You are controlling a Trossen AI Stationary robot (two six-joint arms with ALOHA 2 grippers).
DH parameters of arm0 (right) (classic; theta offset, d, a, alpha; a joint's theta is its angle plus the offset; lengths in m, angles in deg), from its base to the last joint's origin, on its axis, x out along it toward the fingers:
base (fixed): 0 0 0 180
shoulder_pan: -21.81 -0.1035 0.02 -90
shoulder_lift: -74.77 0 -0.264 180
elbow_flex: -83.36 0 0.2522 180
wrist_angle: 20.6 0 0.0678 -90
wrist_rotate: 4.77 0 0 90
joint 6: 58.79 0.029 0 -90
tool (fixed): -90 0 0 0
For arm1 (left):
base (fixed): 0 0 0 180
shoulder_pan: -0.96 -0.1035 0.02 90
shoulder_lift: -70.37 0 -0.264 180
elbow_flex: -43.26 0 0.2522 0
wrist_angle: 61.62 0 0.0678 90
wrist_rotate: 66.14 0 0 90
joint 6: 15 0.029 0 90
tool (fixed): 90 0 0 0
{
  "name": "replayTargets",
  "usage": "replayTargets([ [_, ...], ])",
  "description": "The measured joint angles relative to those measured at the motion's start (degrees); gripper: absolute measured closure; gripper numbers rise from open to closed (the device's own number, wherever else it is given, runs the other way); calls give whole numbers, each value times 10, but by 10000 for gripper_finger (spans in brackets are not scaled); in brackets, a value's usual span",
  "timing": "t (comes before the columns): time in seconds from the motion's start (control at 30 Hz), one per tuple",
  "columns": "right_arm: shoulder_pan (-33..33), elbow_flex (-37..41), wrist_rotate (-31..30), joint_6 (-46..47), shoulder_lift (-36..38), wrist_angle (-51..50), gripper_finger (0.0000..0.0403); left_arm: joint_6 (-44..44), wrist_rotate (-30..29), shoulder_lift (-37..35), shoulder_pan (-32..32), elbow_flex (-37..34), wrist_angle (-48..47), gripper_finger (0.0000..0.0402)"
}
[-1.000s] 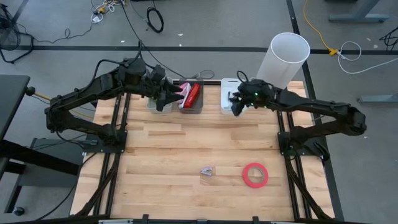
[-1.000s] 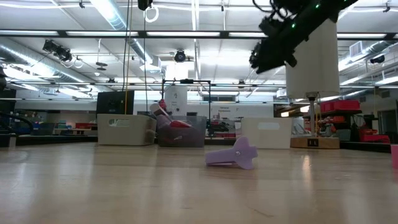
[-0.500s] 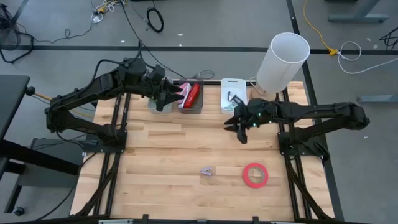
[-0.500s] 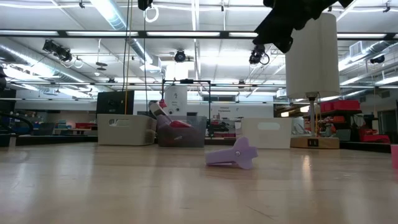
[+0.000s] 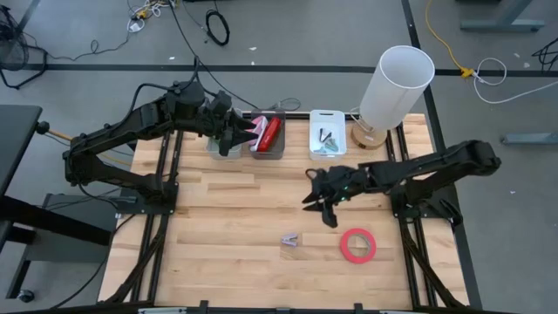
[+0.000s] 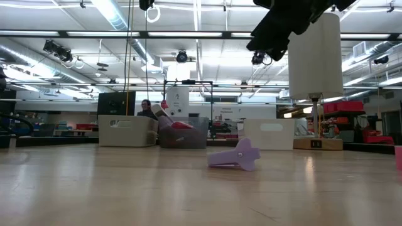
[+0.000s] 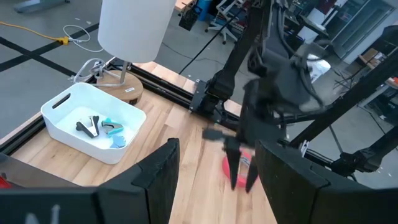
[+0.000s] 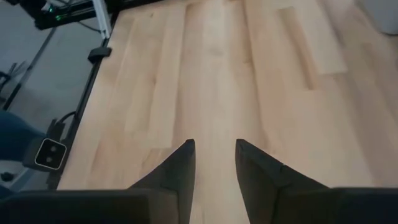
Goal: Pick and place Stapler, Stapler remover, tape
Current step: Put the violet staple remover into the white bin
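A purple stapler remover (image 5: 291, 240) lies on its side on the wooden table, near the middle of the near half. To its right a red-pink tape ring (image 5: 357, 245) lies flat. The red stapler (image 5: 268, 133) rests in a grey bin at the far edge. My right gripper (image 5: 318, 209) hangs open above bare wood, on the far side of the remover and the tape, with nothing between its fingers (image 8: 180, 163). My left gripper (image 5: 228, 144) stands open above the far-edge bins, beside the stapler's bin.
A white bin (image 5: 326, 133) with small staple removers stands at the far edge, a tall white lamp (image 5: 397, 83) to its right. Another bin (image 5: 214, 144) sits under my left gripper. Bare wood stretches across the table's middle and near left.
My right gripper has swung from above the white bin toward the table's near edge and a little left, sinking slightly and turning. It now hangs over the middle of the table, closer to the remover and the tape.
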Motion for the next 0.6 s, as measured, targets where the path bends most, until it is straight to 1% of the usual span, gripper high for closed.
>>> replayTargets([
  [0.23,-22,0,4,0,-84,75,287,0,0,0,0,0,0,189],
  [0.43,-34,0,55,15,-159,131,288,0,0,0,0,0,0,189],
  [0.6,-45,0,88,28,-213,155,287,0,0,0,0,0,0,189],
])
